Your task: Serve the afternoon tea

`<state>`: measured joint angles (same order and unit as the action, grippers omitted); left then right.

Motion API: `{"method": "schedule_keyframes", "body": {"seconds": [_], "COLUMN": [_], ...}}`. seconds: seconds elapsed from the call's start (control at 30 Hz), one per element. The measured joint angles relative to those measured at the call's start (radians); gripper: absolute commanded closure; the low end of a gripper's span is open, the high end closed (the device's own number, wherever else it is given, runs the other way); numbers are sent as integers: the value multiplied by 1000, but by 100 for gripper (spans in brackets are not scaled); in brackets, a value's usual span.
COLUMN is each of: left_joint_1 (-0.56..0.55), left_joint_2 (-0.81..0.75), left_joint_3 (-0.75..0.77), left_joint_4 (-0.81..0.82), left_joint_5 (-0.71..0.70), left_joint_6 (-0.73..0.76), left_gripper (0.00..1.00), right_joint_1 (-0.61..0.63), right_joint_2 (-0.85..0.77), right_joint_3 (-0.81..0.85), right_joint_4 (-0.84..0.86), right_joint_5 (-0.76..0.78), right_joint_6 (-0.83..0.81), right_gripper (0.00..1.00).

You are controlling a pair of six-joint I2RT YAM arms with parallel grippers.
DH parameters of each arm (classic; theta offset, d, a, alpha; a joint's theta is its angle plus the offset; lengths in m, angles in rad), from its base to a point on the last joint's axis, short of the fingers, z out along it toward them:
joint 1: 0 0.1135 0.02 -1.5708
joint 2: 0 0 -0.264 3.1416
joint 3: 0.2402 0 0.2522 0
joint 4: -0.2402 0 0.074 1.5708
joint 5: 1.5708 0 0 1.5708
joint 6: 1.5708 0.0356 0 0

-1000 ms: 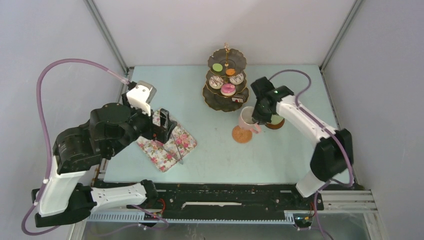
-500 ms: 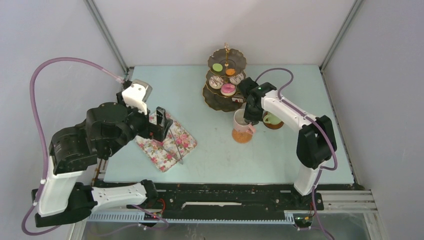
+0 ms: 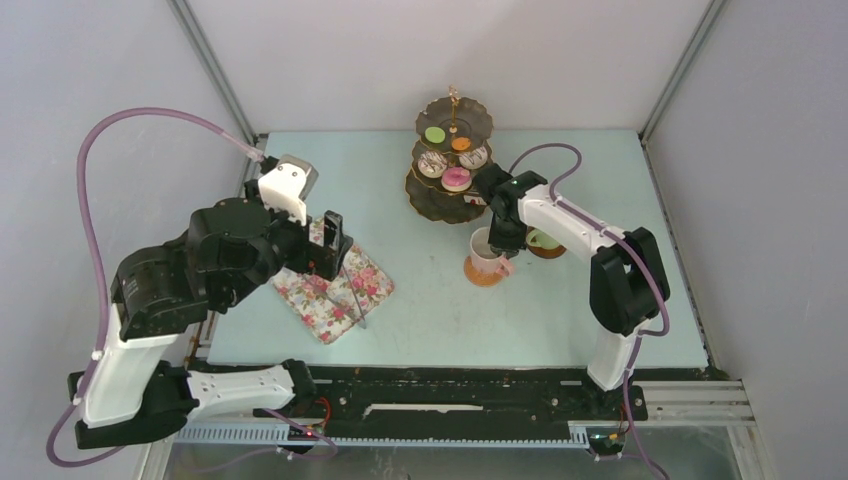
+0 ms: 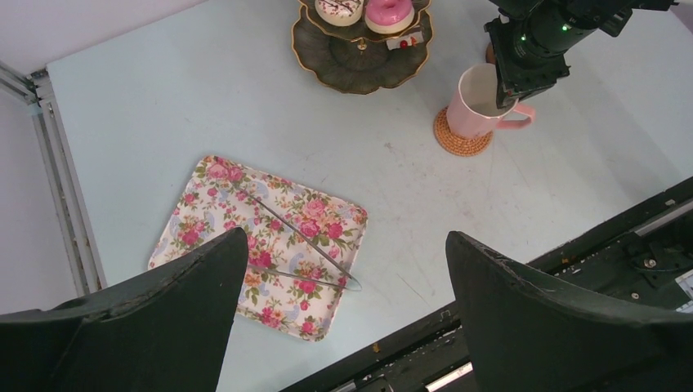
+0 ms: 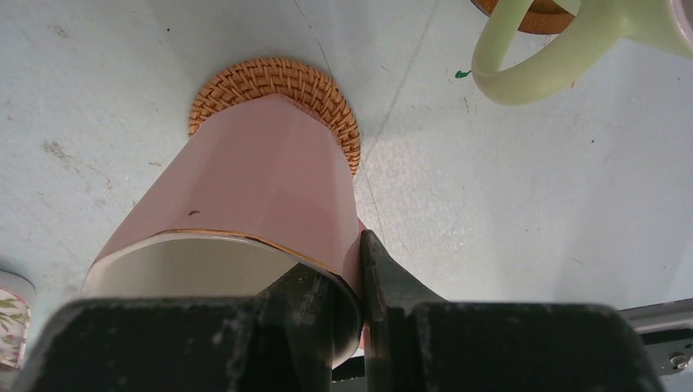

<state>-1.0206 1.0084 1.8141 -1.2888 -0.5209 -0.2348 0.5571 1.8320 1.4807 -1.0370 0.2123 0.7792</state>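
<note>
R gripper [image 5: 347,269] is clamped on the rim of the pink cup [image 5: 245,188]. One finger is inside the mouth and the other is pressed on the outer wall, w/ only the cup wall between them. In the R wrist view the cup is seen tilted, its mouth toward the lower left of the frame. Its base is on the woven coaster [image 5: 278,82] at upper centre; whether it sits flat can't be told.

A pale green cup [image 5: 531,57] is at the upper right corner of that view, on a second coaster [image 5: 535,10], apart from the pink cup.

From the top view the pink cup [image 3: 485,255] is found right of centre on the table [image 3: 430,310]. The tiered stand [image 3: 452,195] is just above it in the frame. The stand holds a green piece [image 3: 434,134] and an orange piece [image 3: 461,144] on the top tier. A white doughnut [image 3: 432,163] and a pink doughnut [image 3: 456,178] sit lower down.

L gripper [image 4: 343,245] is held wide apart above the table, w/ nothing between the fingers and nothing touched. Below it, in the lower left of the L wrist view, a floral-print tray [image 4: 196,212] is seen w/ grey tongs [image 4: 302,249] lying across it. The tray is well apart from the cups.
</note>
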Motion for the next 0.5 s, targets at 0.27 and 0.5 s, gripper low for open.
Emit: {"method": "schedule_keyframes", "body": {"seconds": [0.27, 0.5], "left_joint_1": [0, 0], "left_joint_2": [4, 22], "left_joint_3": [0, 19], "left_joint_4": [0, -8], "left_joint_5": [-1, 0], "left_joint_6": [0, -2], "left_gripper": [2, 2], "right_joint_1": [7, 13], "right_joint_2": [1, -3], "right_joint_3": [-13, -13], "right_joint_4": [13, 16], "right_joint_5": [3, 2], "right_joint_6": [7, 8], "right_gripper": [72, 45]}}
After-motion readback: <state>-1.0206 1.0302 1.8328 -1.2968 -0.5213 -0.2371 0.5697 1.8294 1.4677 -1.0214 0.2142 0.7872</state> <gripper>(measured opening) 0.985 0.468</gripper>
